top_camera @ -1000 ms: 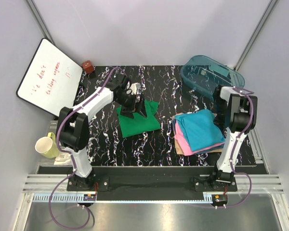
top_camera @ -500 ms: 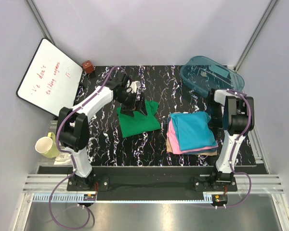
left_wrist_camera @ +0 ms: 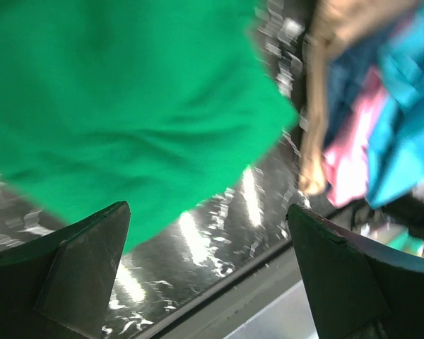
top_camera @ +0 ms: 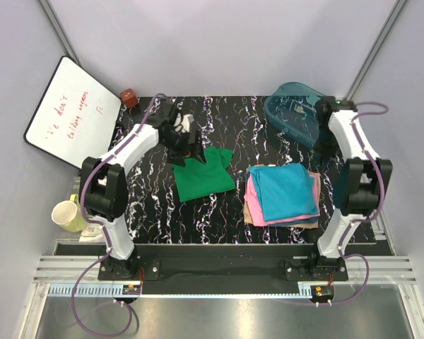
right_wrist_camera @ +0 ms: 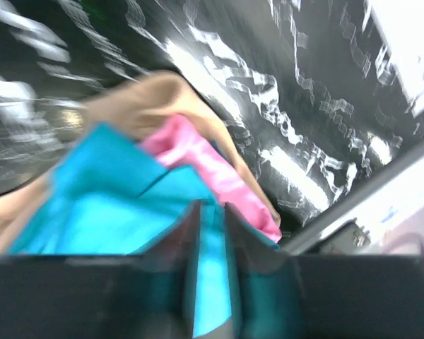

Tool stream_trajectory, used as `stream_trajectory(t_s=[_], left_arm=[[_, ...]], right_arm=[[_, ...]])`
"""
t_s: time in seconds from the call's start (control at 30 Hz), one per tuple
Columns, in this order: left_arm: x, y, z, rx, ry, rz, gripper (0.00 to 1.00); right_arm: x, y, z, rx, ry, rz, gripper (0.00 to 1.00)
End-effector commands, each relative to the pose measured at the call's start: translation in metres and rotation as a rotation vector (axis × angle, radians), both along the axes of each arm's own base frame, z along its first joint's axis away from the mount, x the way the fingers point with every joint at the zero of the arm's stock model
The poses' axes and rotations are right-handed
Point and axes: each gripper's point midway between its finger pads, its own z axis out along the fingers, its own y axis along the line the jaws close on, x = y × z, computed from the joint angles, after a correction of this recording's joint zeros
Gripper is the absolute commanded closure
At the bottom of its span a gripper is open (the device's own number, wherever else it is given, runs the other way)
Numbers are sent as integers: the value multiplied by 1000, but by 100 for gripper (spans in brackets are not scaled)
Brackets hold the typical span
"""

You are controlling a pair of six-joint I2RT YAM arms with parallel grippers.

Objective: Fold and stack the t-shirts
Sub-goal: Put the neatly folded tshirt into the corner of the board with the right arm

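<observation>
Green tee (top_camera: pixel 203 178) lies apart from 4-tee stack (top_camera: pixel 283 198) on tabletop (top_camera: pixel 233 120).
Top cam: teal-blue tee (top_camera: pixel 288 189) over pink (top_camera: pixel 252 191) & tan (top_camera: pixel 248 212), R of green. L wrist: L fingers (left_wrist_camera: pixel 85 254) wide apart, empty, by green tee's edge. R wrist, blurry: R fingers (right_wrist_camera: pixel 187 236) nearly closed, nothing betw. them, above stack.

The bright green cloth t-shirt (top_camera: pixel 203 180) looks soft and matt, the black white-veined table (top_camera: pixel 226 120) glossy, the teal tub (top_camera: pixel 293 109) clear smooth plastic.
</observation>
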Motion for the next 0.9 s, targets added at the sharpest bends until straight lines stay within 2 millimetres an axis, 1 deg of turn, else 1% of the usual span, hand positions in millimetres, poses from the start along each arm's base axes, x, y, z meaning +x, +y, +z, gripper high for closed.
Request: stream_trajectory(t_s=[0.0, 0.03, 0.07, 0.1, 0.13, 0.2, 0.23, 0.27, 0.33, 0.37, 0.4, 0.43, 0.47, 0.53, 0.57, 0.6, 0.63, 0.67, 0.7, 0.73, 0.77, 0.8, 0.83, 0.87], left_arm=[[22, 52, 0, 58, -11, 185, 1], [23, 57, -3, 57, 6, 214, 1], [26, 68, -6, 58, 21, 244, 1], [25, 74, -12, 67, 35, 263, 1], [24, 78, -15, 75, 43, 273, 1], [22, 86, -20, 84, 57, 288, 1], [20, 87, -21, 88, 61, 288, 1], [18, 88, -23, 90, 66, 288, 1], [15, 89, -25, 91, 73, 287, 1], [12, 89, -27, 94, 82, 287, 1], [10, 90, -27, 95, 81, 286, 1], [9, 90, -27, 98, 81, 282, 1], [5, 92, -30, 105, 88, 285, 1], [4, 94, -26, 111, 74, 291, 1], [1, 94, -26, 112, 79, 292, 1], [2, 96, -22, 113, 63, 298, 1], [0, 98, -20, 114, 65, 303, 1], [-1, 100, -16, 114, 56, 308, 1], [-2, 101, -16, 116, 54, 310, 1], [-2, 102, -14, 114, 52, 316, 1], [-3, 102, -12, 114, 49, 317, 1], [-3, 103, -11, 116, 45, 320, 1], [-3, 104, -10, 115, 46, 319, 1], [-4, 104, -9, 113, 46, 321, 1]], right_arm=[[-31, 5, 78, 10, -61, 79, 62], [-27, 14, 85, 56, -97, 102, 56], [-26, 19, 95, 63, -141, 125, 47], [-23, 22, 100, 77, -173, 135, 45], [-19, 44, 107, 115, -207, 209, 44], [-13, 60, 116, 133, -260, 265, 43], [-10, 72, 120, 167, -282, 297, 43], [-4, 89, 123, 184, -309, 351, 43], [2, 114, 127, 232, -350, 422, 42], [9, 137, 130, 255, -384, 501, 42], [12, 151, 131, 282, -403, 542, 42], [14, 172, 135, 350, -427, 602, 42], [22, 196, 137, 406, -467, 657, 41], [25, 217, 128, 470, -459, 696, 40], [31, 225, 114, 485, -425, 704, 38], [32, 235, 105, 506, -402, 731, 15], [38, 246, 93, 520, -371, 760, 0], [41, 255, 88, 520, -365, 783, 0], [43, 269, 89, 516, -372, 822, 0], [49, 278, 73, 515, -342, 844, 2], [52, 284, 66, 518, -328, 853, 3], [55, 292, 63, 520, -325, 865, 3], [59, 296, 42, 520, -279, 866, 4], [61, 300, 34, 524, -264, 867, 4]])
